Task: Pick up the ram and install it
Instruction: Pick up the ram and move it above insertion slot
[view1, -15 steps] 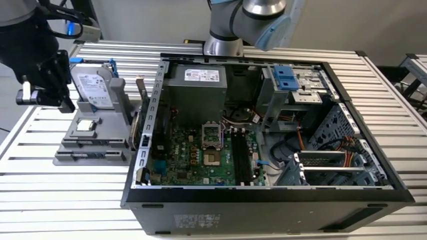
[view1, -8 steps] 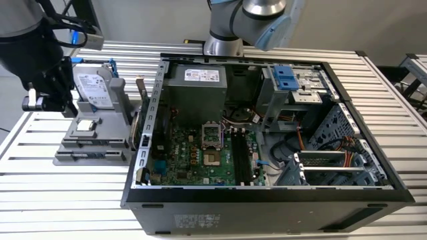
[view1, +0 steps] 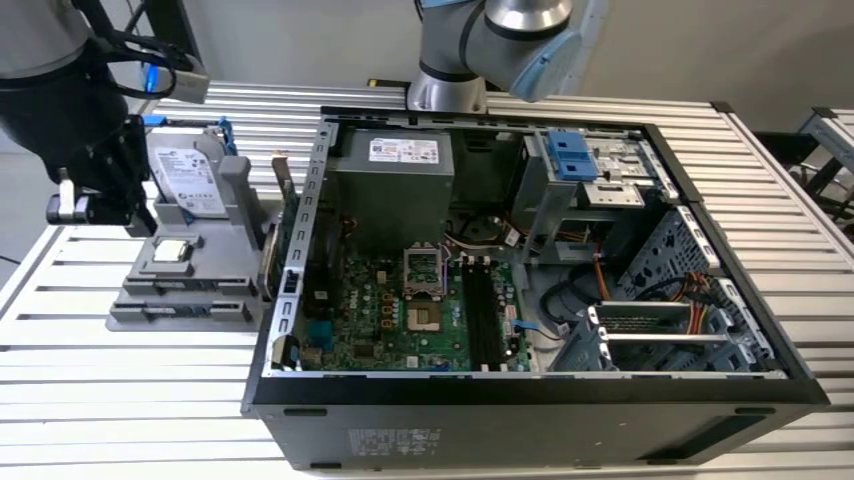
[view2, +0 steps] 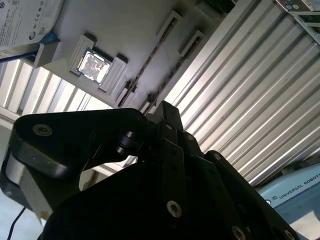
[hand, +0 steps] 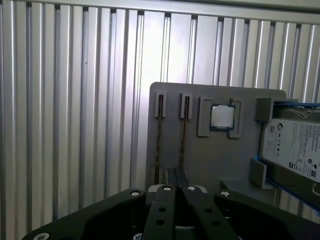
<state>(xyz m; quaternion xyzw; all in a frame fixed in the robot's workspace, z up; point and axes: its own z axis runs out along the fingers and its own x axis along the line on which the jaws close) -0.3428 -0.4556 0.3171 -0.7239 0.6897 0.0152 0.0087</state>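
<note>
In the exterior view my gripper (view1: 130, 215) hangs at the left, above the table beside a grey holder (view1: 200, 270). In both wrist views its fingers stand together with nothing seen between them, so the gripper (hand: 175, 174) (view2: 165, 109) is shut. Two thin dark strips stand edge-on in the holder's long slots. I take them for the ram (hand: 158, 145) (view2: 144, 75), a little beyond my fingertips and apart from them. The open computer case (view1: 310, 200) holds the motherboard (view1: 387, 310) with its black memory slots (view1: 483, 310).
On the holder also lie a processor chip (hand: 222, 116) (view1: 170, 250) and a silver hard drive with a white label (hand: 295, 145) (view1: 187, 170). The ribbed metal table (hand: 75, 100) spreads around it. The arm's base (view1: 447, 90) stands behind the case.
</note>
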